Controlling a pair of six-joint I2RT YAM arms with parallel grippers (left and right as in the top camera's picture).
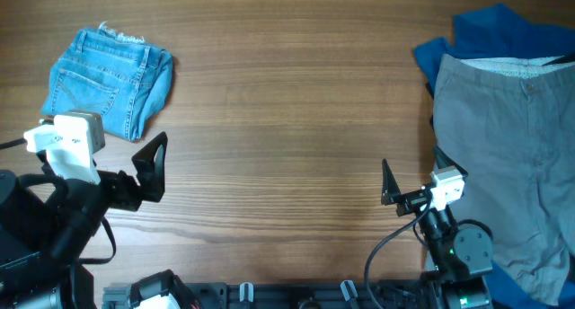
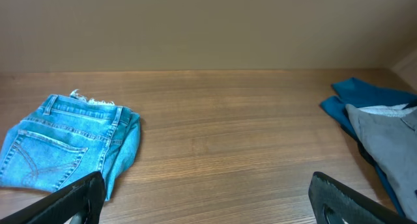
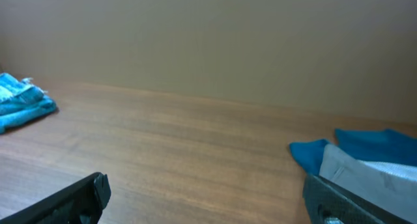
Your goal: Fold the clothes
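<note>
Done: light-blue denim jeans (image 1: 110, 74), folded, far-left corner.
Remaining: grey-beige trousers (image 1: 508, 147), deep blue garment (image 1: 490, 30) — right edge.
Pincers: left pincer (image 1: 152, 168), right pincer (image 1: 388, 183) — wide, empty.

On the wooden worktop (image 1: 287, 120), light-blue denim jeans (image 1: 110, 75) lie left; grey-beige trousers (image 1: 512, 147) lie right, atop a deep blue garment (image 1: 485, 30).

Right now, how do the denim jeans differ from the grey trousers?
The jeans are light-blue denim; the trousers are grey-beige. The jeans are folded into a compact bundle; the trousers lie spread out. The jeans sit alone at the left; the trousers lie over a deep blue garment at the right. Both rest on the wooden table.
</note>
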